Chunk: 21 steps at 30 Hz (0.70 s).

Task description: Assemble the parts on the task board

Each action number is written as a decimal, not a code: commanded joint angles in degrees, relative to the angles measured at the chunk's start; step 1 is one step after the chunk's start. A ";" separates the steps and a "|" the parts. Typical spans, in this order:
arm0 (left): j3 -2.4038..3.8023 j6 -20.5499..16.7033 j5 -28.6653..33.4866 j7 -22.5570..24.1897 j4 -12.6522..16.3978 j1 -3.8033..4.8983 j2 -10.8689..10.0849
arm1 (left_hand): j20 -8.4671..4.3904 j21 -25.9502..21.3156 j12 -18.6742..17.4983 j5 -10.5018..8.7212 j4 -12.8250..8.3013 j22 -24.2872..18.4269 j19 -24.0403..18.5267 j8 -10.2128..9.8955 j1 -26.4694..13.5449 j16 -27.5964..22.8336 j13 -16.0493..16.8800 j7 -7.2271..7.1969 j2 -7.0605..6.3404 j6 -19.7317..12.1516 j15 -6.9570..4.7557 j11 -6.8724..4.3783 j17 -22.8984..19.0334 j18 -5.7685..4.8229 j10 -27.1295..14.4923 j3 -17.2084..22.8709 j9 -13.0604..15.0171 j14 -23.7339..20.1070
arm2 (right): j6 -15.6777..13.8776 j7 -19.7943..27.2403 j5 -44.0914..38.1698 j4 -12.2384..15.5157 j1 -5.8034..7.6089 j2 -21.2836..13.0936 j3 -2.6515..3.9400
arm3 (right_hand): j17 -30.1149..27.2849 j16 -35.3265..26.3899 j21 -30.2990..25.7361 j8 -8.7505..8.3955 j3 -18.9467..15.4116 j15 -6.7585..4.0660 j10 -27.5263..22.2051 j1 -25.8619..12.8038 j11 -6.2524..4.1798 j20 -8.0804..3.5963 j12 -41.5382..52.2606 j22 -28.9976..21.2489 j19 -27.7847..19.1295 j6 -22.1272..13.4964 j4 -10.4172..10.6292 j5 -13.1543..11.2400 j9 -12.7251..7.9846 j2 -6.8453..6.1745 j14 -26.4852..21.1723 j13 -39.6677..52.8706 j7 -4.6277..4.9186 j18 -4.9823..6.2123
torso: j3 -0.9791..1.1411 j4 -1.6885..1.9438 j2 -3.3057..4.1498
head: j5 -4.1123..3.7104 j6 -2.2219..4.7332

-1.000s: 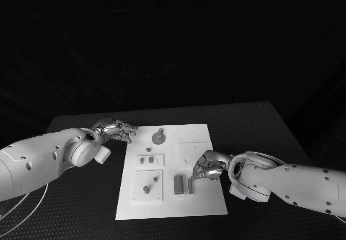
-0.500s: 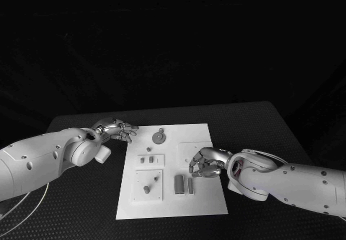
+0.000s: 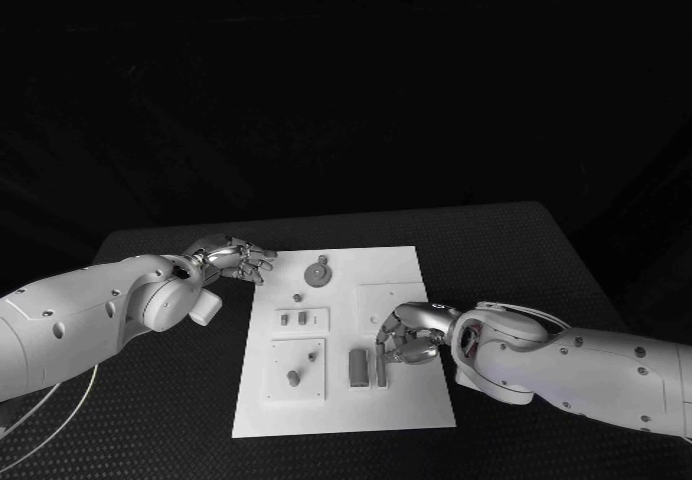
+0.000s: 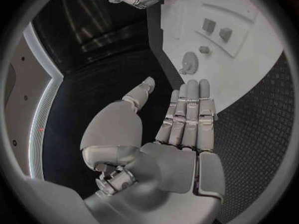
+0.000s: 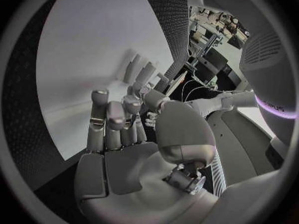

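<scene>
Readable writing: "Sharpa", upside down on the robot. Board (image 3: pixel 397 275) lies mid-table (image 3: pixel 519 250). Right hand (image 3: pixel 408 337) over the board's near right, fingers curled, hiding part of the 2 upright bars (image 3: pixel 359 367); whether it grips anything, cannot tell. Left hand (image 3: pixel 235 260) hovers off the board's far left corner, fingers apart, holding nothing. Gear (image 3: pixel 317 273) sits far on the board.

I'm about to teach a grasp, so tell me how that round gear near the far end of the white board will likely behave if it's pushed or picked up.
The gear lies flat, so it would probably slide on the task board, not roll. It looks thin, likely light and hard to pinch.
</scene>
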 commanded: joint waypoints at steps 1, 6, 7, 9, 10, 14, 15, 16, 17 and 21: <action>0.03 0.77 -0.12 0.39 0.10 0.05 0.12 | 0.22 -0.22 0.08 -0.20 0.35 0.03 -0.34 0.24 -0.07 -0.38 0.07 0.16 0.38 -0.44 0.04 -0.15 0.10 0.67 -0.34 -0.12 -0.06 -0.23 | 1.59 -0.30 -1.63 -0.25 -0.29 0.37 0.00 | 0.07 -0.37 -0.39 -0.30 -0.29 0.12 -0.48 -0.55 0.14 0.15 -0.38 0.93 -0.24 -0.75 0.46 0.11 -0.15 0.17 -0.42 -0.08 0.74 1.58 | 0.01 -0.01 0.00 | 0.01 -0.06; 0.02 0.75 -0.12 0.36 0.07 0.05 0.09 | 0.22 -0.22 0.08 -0.20 0.39 0.03 -0.34 0.24 -0.12 -0.38 0.07 0.17 0.43 -0.45 0.04 -0.15 0.10 0.67 -0.34 -0.13 -0.07 -0.23 | 0.59 -1.03 -2.61 -0.92 -0.46 0.73 0.00 | 0.03 -0.55 -0.56 -0.55 -0.40 0.14 -0.81 -1.25 0.19 0.21 -0.70 0.86 -0.36 -1.03 1.48 0.11 -0.38 -0.47 -0.60 -0.19 0.81 1.58 | 0.01 0.00 0.00 | 0.02 -0.08; 0.02 0.74 -0.12 0.36 0.06 0.05 0.10 | 0.22 -0.22 0.08 -0.20 0.39 0.03 -0.34 0.24 -0.12 -0.38 0.07 0.17 0.44 -0.45 0.04 -0.15 0.10 0.67 -0.34 -0.13 -0.07 -0.23 | 0.47 -1.10 -2.91 -1.01 -0.47 0.78 0.00 | 0.02 -0.57 -0.59 -0.57 -0.40 0.14 -0.84 -1.31 0.20 0.22 -0.74 0.85 -0.38 -1.06 1.60 0.11 -0.41 -0.55 -0.63 -0.20 0.82 1.58 | 0.01 0.00 0.00 | 0.02 -0.08; 0.02 0.73 -0.12 0.36 0.08 0.05 0.09 | 0.22 -0.22 0.08 -0.20 0.40 0.03 -0.35 0.24 -0.14 -0.39 0.07 0.17 0.45 -0.46 0.04 -0.15 0.11 0.67 -0.35 -0.14 -0.07 -0.23 | -0.07 -1.24 -3.64 -1.12 -0.53 0.85 0.00 | 0.00 -0.62 -0.64 -0.62 -0.39 0.15 -0.92 -1.45 0.22 0.23 -0.82 0.82 -0.40 -1.11 1.90 0.11 -0.46 -0.73 -0.66 -0.23 0.84 1.58 | 0.02 0.01 0.01 | 0.02 -0.10; 0.02 0.76 -0.12 0.36 0.08 0.05 0.09 | 0.22 -0.23 0.07 -0.20 0.41 0.03 -0.35 0.23 -0.15 -0.39 0.07 0.17 0.45 -0.46 0.04 -0.15 0.11 0.67 -0.35 -0.14 -0.07 -0.23 | -0.07 -1.29 -3.81 -1.16 -0.57 0.85 0.00 | 0.00 -0.63 -0.66 -0.64 -0.37 0.15 -0.94 -1.46 0.22 0.22 -0.84 0.82 -0.40 -1.13 1.96 0.11 -0.48 -0.78 -0.67 -0.24 0.84 1.58 | 0.01 0.01 0.00 | 0.03 -0.12; 0.01 0.80 -0.12 0.35 0.07 0.05 0.12 | 0.22 -0.23 0.07 -0.20 0.44 0.02 -0.35 0.23 -0.19 -0.39 0.07 0.18 0.49 -0.48 0.04 -0.14 0.11 0.67 -0.36 -0.15 -0.08 -0.23 | -0.33 -1.30 -3.81 -1.31 -0.64 0.99 0.00 | 0.00 -0.65 -0.67 -0.65 -0.30 0.15 -0.96 -1.43 0.22 0.20 -0.86 0.81 -0.38 -1.13 2.10 0.11 -0.50 -0.84 -0.68 -0.24 0.84 1.58 | 0.00 0.02 0.02 | 0.06 -0.18; 0.01 0.79 -0.12 0.35 0.07 0.05 0.13 | 0.22 -0.23 0.07 -0.20 0.45 0.02 -0.35 0.23 -0.20 -0.39 0.07 0.18 0.49 -0.48 0.04 -0.14 0.11 0.67 -0.36 -0.15 -0.08 -0.23 | -0.50 -1.29 -3.81 -1.33 -0.67 1.02 0.00 | 0.00 -0.65 -0.68 -0.65 -0.28 0.14 -0.96 -1.40 0.21 0.20 -0.87 0.81 -0.38 -1.13 2.12 0.11 -0.51 -0.83 -0.68 -0.24 0.84 1.58 | 0.00 0.02 0.02 | 0.06 -0.18; 0.01 0.79 -0.12 0.35 0.06 0.05 0.13 | 0.22 -0.23 0.07 -0.20 0.45 0.02 -0.36 0.23 -0.20 -0.39 0.07 0.18 0.49 -0.48 0.04 -0.14 0.11 0.67 -0.36 -0.16 -0.08 -0.23 | -0.58 -1.29 -3.80 -1.33 -0.68 1.02 0.00 | 0.00 -0.65 -0.68 -0.65 -0.27 0.14 -0.97 -1.39 0.21 0.19 -0.87 0.81 -0.37 -1.13 2.12 0.11 -0.51 -0.83 -0.67 -0.24 0.84 1.58 | 0.01 0.01 0.01 | 0.04 -0.19; 0.01 0.78 -0.12 0.35 0.06 0.05 0.13 | 0.22 -0.23 0.07 -0.20 0.45 0.02 -0.36 0.23 -0.21 -0.39 0.07 0.18 0.50 -0.48 0.04 -0.14 0.11 0.67 -0.36 -0.16 -0.08 -0.23 | -0.69 -1.29 -3.80 -1.32 -0.70 1.04 0.00 | 0.00 -0.65 -0.68 -0.65 -0.26 0.14 -0.96 -1.38 0.21 0.19 -0.87 0.81 -0.37 -1.12 2.13 0.11 -0.51 -0.82 -0.67 -0.24 0.84 1.58 | 0.01 0.01 0.01 | 0.04 -0.19; 0.01 0.84 -0.12 0.33 0.04 0.05 0.14 | 0.22 -0.23 0.07 -0.20 0.46 0.02 -0.36 0.23 -0.22 -0.39 0.07 0.18 0.51 -0.49 0.04 -0.14 0.12 0.67 -0.37 -0.16 -0.08 -0.23 | -0.42 -1.28 -3.76 -1.34 -0.72 1.06 0.01 | 0.01 -0.64 -0.67 -0.64 -0.22 0.13 -0.96 -1.28 0.20 0.16 -0.85 0.81 -0.33 -1.09 2.13 0.11 -0.52 -0.89 -0.65 -0.22 0.83 1.58 | 0.00 -0.01 -0.01 | 0.05 -0.18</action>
